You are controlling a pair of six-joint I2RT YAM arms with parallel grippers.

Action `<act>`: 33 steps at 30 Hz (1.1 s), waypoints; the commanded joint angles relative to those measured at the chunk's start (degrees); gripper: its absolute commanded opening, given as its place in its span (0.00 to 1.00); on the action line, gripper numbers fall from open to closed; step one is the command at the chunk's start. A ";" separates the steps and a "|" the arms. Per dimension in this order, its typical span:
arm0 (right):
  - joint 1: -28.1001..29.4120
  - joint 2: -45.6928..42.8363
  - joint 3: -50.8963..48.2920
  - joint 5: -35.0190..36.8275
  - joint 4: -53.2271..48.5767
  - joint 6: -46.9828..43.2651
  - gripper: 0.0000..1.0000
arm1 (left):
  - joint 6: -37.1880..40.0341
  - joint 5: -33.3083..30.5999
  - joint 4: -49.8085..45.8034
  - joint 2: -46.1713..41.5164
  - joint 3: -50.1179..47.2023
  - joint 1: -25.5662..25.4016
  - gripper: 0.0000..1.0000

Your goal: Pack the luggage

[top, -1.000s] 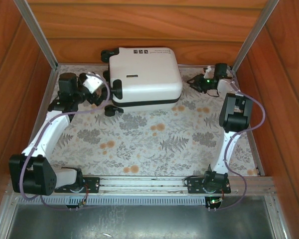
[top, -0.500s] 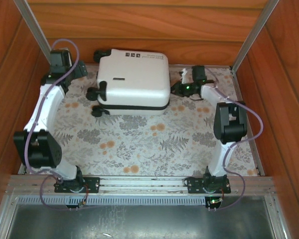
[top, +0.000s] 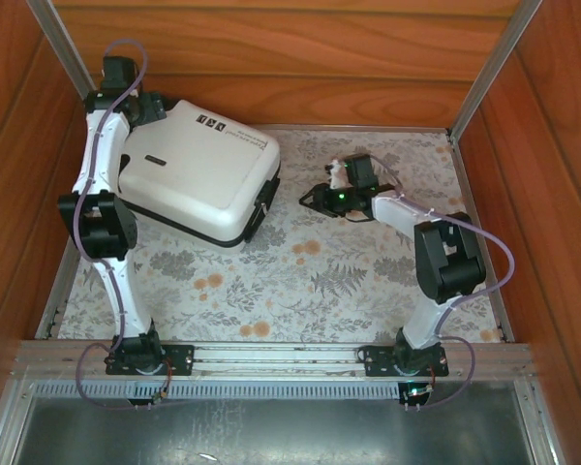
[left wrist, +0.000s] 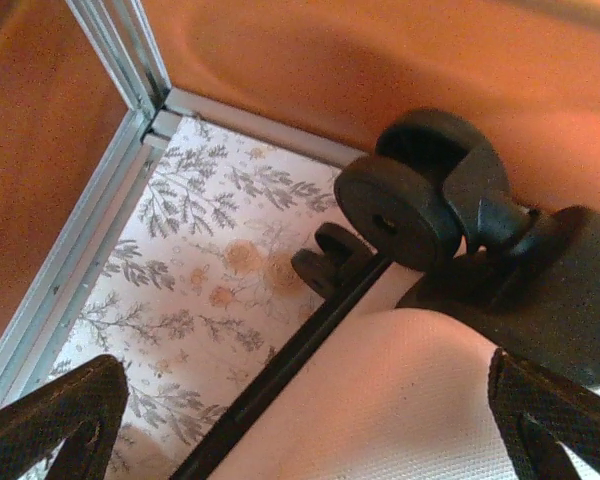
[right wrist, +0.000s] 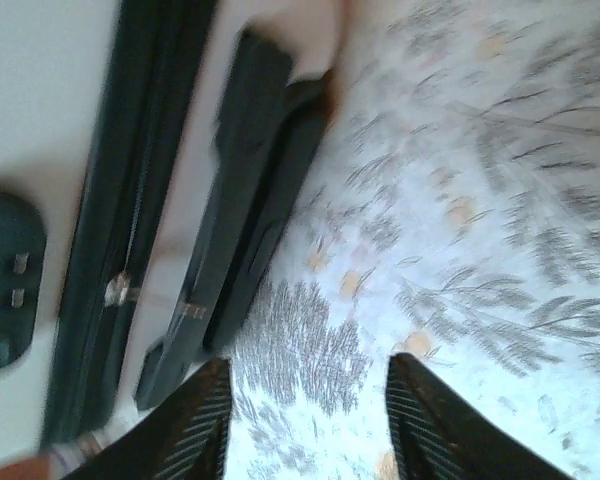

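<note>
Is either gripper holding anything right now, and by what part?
Nothing is held. The left gripper is open over the luggage by a wheel; the right gripper is open over the mat near the handle.

The left arm (top: 102, 208) and the right arm (top: 443, 254) are white tubes with chunky black joints. A thin purple cable (top: 509, 260) loops along each one. Each has a black base (top: 136, 356) with small screws. A tiny green light (top: 340, 196) glows by the right wrist. The fingers (left wrist: 55, 410) are black with a criss-cross pattern.
</note>
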 commanded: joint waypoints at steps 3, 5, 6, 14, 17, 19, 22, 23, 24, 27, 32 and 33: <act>0.22 8.22 -3.76 -9.98 32.54 18.32 0.52 | 1.78 -0.65 -11.55 3.52 2.12 0.11 0.95; 0.90 11.68 -2.57 -12.41 39.96 21.21 0.53 | 2.78 -1.48 -11.99 3.89 1.45 0.12 0.94; 1.26 12.81 -1.46 -13.47 41.37 21.28 0.54 | 3.26 -1.88 -12.18 4.01 1.26 0.11 0.94; 4.18 19.49 7.81 -15.25 38.11 19.89 0.59 | 6.41 -3.96 -14.18 5.44 0.83 0.11 0.92; 4.74 22.73 9.52 -15.68 39.99 22.35 0.56 | 6.95 -3.75 -15.09 6.23 0.88 0.15 0.92; 5.43 24.07 10.11 -15.22 39.30 22.27 0.54 | 7.12 -3.94 -15.65 6.70 0.82 0.11 0.92; 6.22 25.70 9.32 -14.76 39.84 22.75 0.50 | 7.68 -4.42 -16.75 7.49 0.91 0.11 0.90; 6.33 25.86 8.67 -14.43 39.91 22.86 0.48 | 7.82 -4.65 -17.23 7.77 1.10 0.11 0.89; 6.34 25.87 7.94 -13.99 39.76 22.74 0.48 | 7.96 -4.95 -17.63 8.02 1.30 0.18 0.88; 6.34 24.84 5.79 -12.83 38.25 21.31 0.48 | 7.91 -6.49 -18.90 7.89 1.75 0.11 0.88; 6.43 24.76 6.31 -13.23 37.59 20.90 0.52 | 7.60 -12.93 -18.89 4.64 1.70 0.20 0.88; 6.51 24.96 6.74 -13.44 37.75 21.00 0.54 | 7.33 -14.57 -18.83 3.88 1.69 0.28 0.89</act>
